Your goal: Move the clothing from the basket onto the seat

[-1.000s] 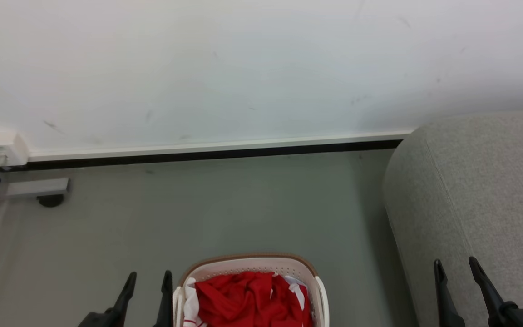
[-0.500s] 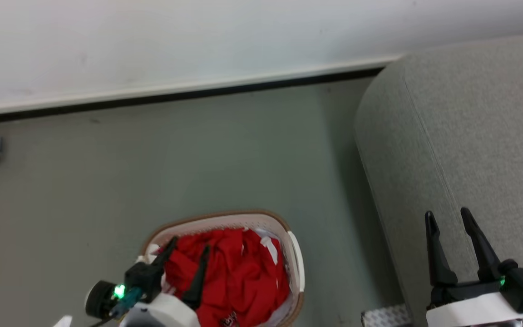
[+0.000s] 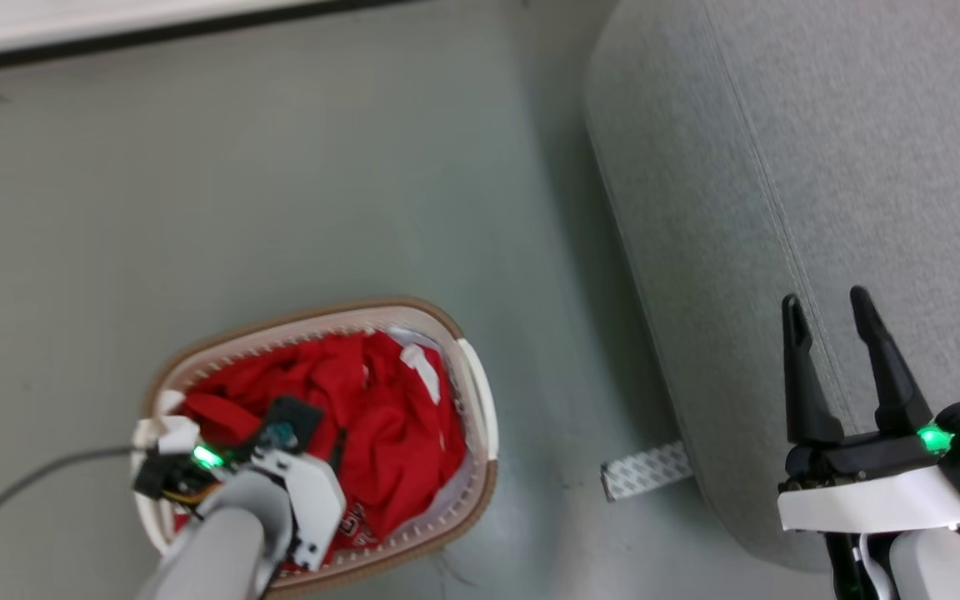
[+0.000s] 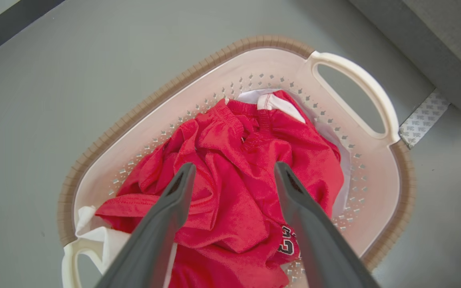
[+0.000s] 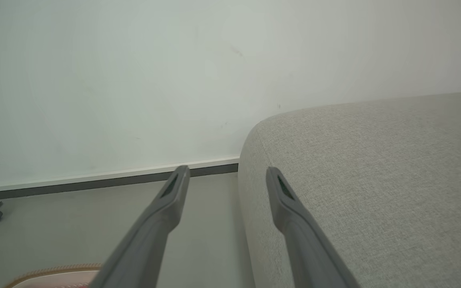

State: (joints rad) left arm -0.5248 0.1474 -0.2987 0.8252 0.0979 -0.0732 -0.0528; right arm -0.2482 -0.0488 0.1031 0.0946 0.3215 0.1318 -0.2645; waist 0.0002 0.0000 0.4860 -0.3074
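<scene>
Red clothing [image 4: 222, 140] fills the basket [image 4: 214, 86] under the spread left pincer [image 4: 234, 166] — right pincer [image 3: 826, 298] gapes near the seat [image 3: 863, 125].

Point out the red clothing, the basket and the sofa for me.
red clothing [image 4: 230, 188]: left wrist view, crumpled middle of the pile.
basket [image 4: 254, 60]: left wrist view, bare inner wall.
sofa [image 3: 863, 167]: head view, top surface.

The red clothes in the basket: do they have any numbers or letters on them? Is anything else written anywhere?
Dark print with white edges, on the clothing in the basket: half folded under, so it cannot be read for sure.
Tiny repeated marks on the pale strip beside the seat: too small to read.
No other writing can be read.
</scene>
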